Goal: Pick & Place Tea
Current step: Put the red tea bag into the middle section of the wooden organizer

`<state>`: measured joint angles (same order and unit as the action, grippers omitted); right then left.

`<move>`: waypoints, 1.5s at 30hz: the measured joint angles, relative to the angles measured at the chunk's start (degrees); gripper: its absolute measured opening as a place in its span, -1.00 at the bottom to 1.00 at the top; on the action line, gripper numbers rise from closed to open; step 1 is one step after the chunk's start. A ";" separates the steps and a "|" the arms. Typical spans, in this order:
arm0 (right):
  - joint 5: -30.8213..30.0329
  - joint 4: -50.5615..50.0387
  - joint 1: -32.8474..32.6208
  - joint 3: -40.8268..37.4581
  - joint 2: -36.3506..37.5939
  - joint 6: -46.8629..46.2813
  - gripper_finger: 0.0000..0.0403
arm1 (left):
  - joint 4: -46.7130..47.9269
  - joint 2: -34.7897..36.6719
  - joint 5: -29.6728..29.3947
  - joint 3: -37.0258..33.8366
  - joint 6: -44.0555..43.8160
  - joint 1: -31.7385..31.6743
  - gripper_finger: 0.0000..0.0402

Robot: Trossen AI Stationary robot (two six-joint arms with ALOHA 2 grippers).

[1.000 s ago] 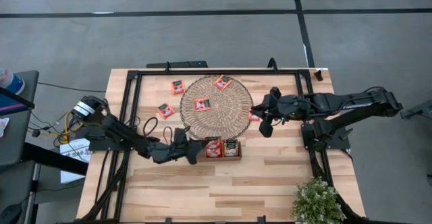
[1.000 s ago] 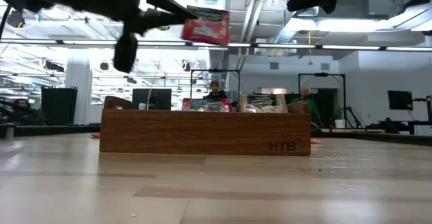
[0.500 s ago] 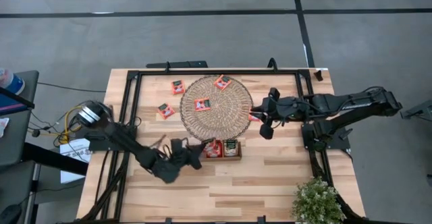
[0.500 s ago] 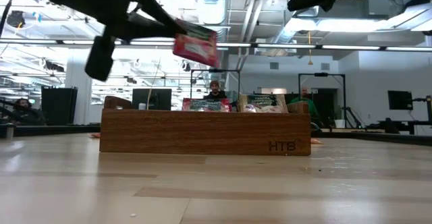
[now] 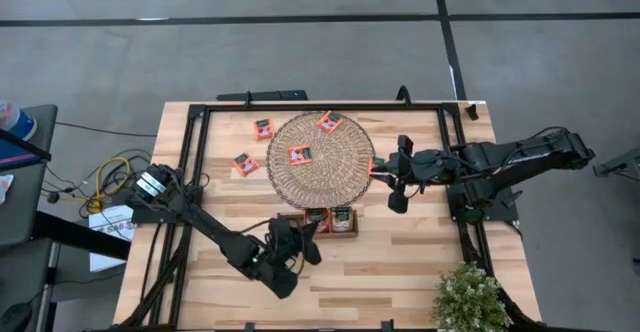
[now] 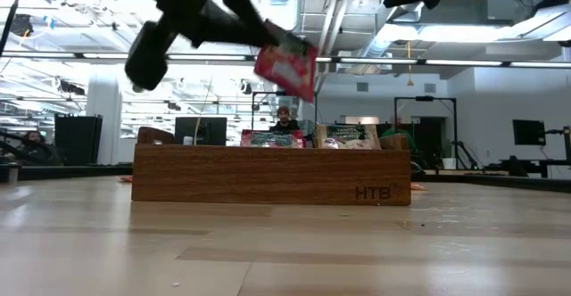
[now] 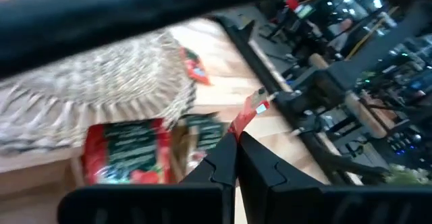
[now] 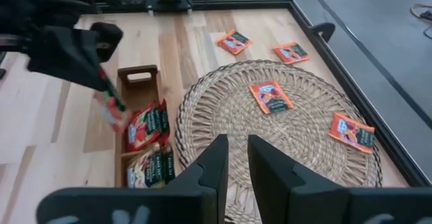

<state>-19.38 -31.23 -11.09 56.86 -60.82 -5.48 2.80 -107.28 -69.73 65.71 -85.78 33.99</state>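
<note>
Tea sachet pinched in left gripper, now swung over beside wooden tray, ready for dropping in.

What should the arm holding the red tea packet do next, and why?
Probably lower it toward the wooden tray. The left gripper is shut on a red sachet, hanging tilted above the tray, whose end slot looks empty.
</note>
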 joint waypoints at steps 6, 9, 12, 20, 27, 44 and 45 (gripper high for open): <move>-0.05 0.03 -1.39 0.00 0.00 -0.04 -0.76 | 5.32 -0.02 4.36 -0.02 -6.99 -1.70 -1.00; -0.07 0.27 -1.66 0.01 0.00 -0.06 -0.76 | 5.32 -0.02 6.34 -0.02 -6.46 -2.68 -1.00; -0.12 0.27 -1.66 0.02 0.00 -0.06 -0.76 | 5.37 -0.02 8.63 -0.02 -6.22 -3.63 -1.00; -0.21 0.27 -1.64 0.02 0.00 -0.06 -0.76 | 5.92 0.98 9.64 -0.02 -6.25 -4.42 -1.00; -0.19 0.32 -1.64 0.02 0.00 -0.06 -0.76 | 8.07 1.64 10.09 -0.02 -7.85 -4.48 -1.00; -0.17 0.40 -1.64 0.02 0.00 -0.06 -0.76 | 8.25 1.64 21.21 -0.02 -9.94 -8.52 -1.00; -0.17 0.40 -1.64 0.02 0.00 -0.06 -0.76 | 8.25 1.64 21.41 -0.02 -9.93 -8.54 -1.00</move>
<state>-19.55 -30.83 -12.73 56.88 -60.82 -5.54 11.05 -105.65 -48.32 65.69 -95.71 25.45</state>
